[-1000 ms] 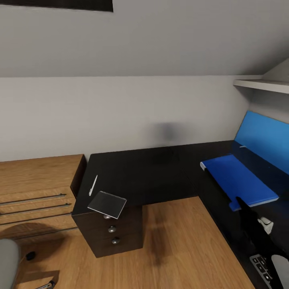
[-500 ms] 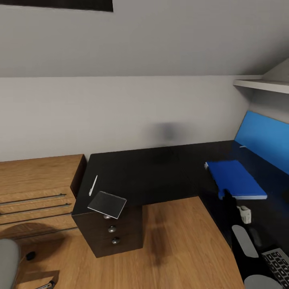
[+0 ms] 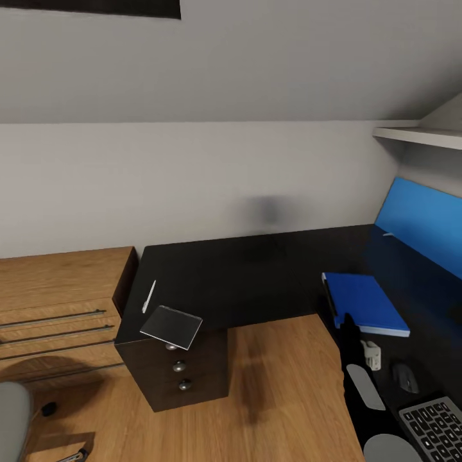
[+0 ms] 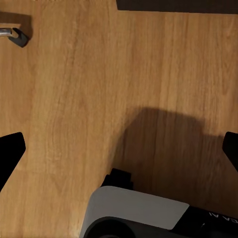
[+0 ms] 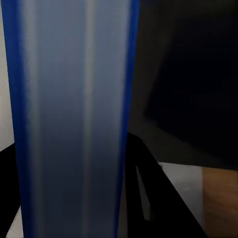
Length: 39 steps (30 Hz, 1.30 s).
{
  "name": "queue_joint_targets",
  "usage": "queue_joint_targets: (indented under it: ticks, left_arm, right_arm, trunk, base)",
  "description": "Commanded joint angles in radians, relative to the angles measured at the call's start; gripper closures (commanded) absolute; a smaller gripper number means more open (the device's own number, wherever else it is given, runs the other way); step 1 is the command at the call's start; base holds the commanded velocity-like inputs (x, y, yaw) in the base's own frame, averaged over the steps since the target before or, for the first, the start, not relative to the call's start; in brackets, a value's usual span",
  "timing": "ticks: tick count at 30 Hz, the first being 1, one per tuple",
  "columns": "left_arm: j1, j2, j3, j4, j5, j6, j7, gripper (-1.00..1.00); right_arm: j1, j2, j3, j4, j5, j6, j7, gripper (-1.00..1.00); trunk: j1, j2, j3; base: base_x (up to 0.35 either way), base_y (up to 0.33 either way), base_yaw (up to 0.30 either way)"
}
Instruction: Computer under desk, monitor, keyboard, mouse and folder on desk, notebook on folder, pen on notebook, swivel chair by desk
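- My right fingers (image 3: 346,321) are gripping the near edge of the folder (image 3: 364,301), which fills the space between them in the right wrist view.
- Over the last second the folder has been coming down from a tilt and sliding toward me; it now looks nearly flat on the surface (image 3: 256,276), so release seems close.
- Just beside my right fingers are the mouse (image 3: 404,377) and keyboard (image 3: 433,427).
- Far off to the left are the notebook (image 3: 171,326) and pen (image 3: 149,296).
- My left fingers (image 4: 119,148) are spread wide, empty, over the floor.
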<state>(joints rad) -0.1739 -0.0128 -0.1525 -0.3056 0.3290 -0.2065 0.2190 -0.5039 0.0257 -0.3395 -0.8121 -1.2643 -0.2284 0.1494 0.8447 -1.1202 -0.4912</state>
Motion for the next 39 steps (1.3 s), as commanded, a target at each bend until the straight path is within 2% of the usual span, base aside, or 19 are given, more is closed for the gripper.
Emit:
queue_joint_targets:
  ticks: [1,6,19,30,31,39]
  left_arm:
    - [-0.001,0.001,-0.009,0.0,0.007,-0.004,0.007,-1.0]
    - [0.0,0.001,-0.009,0.0,0.007,-0.005,0.007,-1.0]
    - [-0.001,0.001,-0.007,-0.003,0.007,-0.038,0.007,-1.0]
    - [-0.001,0.002,-0.007,-0.003,0.01,-0.041,0.009,-1.0]
    - [-0.001,0.002,-0.007,-0.003,0.01,-0.041,0.009,-1.0]
    - [-0.001,0.002,-0.006,-0.003,0.01,-0.04,0.009,-1.0]
  right_arm:
    - [-0.001,0.001,-0.002,0.001,-0.019,-0.001,0.008,1.0]
    - [-0.001,0.001,-0.003,0.002,-0.039,-0.001,0.009,1.0]
    - [-0.001,-0.001,-0.003,0.002,-0.038,0.001,0.009,1.0]
    - [-0.001,-0.001,-0.003,0.004,-0.038,0.001,0.007,1.0]
    - [-0.001,-0.001,-0.003,0.004,-0.038,0.001,0.007,-1.0]
    - [-0.001,-0.001,-0.003,0.002,-0.037,0.0,0.007,-1.0]
  trunk:
    - [0.0,-0.001,-0.001]
    - [0.0,-0.001,-0.001]
    - [0.0,-0.001,-0.001]
    - [0.0,-0.001,-0.001]
    - [0.0,-0.001,-0.001]
    - [0.0,-0.001,-0.001]
  base:
    - [0.0,0.0,-0.004]
    - [0.0,0.0,-0.065]
    - [0.028,-0.053,-0.007]
    - [0.009,-0.013,0.0]
    - [0.0,0.0,0.0]
    - [0.0,0.0,0.0]
